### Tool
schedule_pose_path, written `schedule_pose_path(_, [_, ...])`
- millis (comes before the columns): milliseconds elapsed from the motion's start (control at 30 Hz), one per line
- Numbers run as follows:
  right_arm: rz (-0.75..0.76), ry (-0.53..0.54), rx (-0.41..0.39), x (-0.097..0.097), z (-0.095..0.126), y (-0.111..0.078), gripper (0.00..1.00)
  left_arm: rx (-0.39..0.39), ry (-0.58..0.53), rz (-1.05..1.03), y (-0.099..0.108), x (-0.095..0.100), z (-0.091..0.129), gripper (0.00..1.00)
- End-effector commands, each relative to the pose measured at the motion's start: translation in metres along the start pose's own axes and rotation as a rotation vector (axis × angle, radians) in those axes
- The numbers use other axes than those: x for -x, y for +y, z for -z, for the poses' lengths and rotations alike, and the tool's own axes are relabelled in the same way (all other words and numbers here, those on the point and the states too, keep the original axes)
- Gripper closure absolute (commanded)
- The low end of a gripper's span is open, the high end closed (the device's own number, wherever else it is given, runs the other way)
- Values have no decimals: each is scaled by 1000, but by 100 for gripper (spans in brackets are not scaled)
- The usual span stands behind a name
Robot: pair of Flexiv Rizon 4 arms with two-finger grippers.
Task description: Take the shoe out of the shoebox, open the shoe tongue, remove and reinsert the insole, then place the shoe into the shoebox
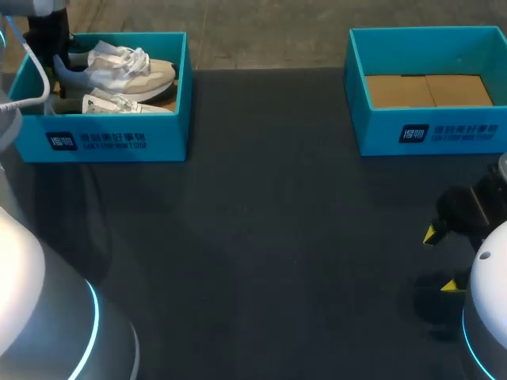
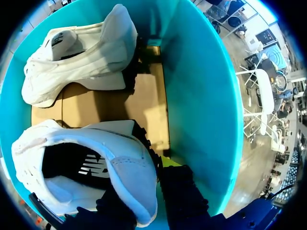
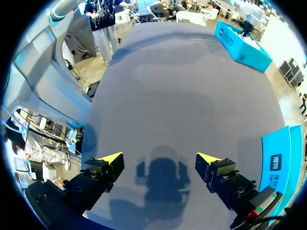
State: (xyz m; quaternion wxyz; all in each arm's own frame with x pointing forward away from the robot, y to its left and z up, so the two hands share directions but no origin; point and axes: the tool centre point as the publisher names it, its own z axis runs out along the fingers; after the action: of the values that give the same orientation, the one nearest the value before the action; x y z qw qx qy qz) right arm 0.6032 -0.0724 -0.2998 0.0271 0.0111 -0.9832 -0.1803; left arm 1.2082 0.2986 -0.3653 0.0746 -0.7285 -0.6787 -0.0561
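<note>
The teal shoebox (image 1: 119, 138) at the back left holds two white shoes. My left gripper (image 1: 58, 57) reaches down into its left end and is shut on the heel collar of the upright shoe (image 1: 131, 70). In the left wrist view one finger sits inside that shoe (image 2: 100, 143) and the yellow-tipped finger (image 2: 168, 162) presses outside the heel, close to the box wall (image 2: 201, 110). The second shoe (image 2: 76, 57) lies on its side ahead of the gripper (image 2: 144, 181). My right gripper (image 1: 440, 260) hovers open over the table's right side, holding nothing (image 3: 160, 160).
A second teal box (image 1: 428, 131) with a bare cardboard floor stands at the back right. Dark table (image 1: 261, 237) spreads between the boxes and in front of them. The right gripper's shadow falls on the table just under it.
</note>
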Motion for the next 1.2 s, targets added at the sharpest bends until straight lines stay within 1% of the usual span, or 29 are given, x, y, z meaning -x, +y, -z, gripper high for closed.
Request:
schedule_pose_path(33, [0,-3,-3,-2,-1,0,0,-14,-1,-4,5,0,-1,100])
schedule_pose_path(200, [0,-3,-3,-2,-1,0,0,-12,-6,-18,0,4,0,100])
schedule_pose_path(400, [0,-3,-3,-2,-1,0,0,-25,0,-29,-2,8,-6,100])
schedule_pose_path(767, [0,-3,-3,-2,-1,0,0,-39,8,-19,-2,7,-12,100])
schedule_pose_path(800, [0,-3,-3,-2,-1,0,0,-37,7,-19,-2,6,-13,93])
schedule_pose_path(867, [0,-3,-3,-2,-1,0,0,-33,3,-15,-1,5,-13,87])
schedule_pose_path(1000, [0,-3,-3,-2,-1,0,0,-22,3,-11,0,3,-14,84])
schedule_pose_path(1200, [0,-3,-3,-2,-1,0,0,-11,-7,-4,1,1,-14,72])
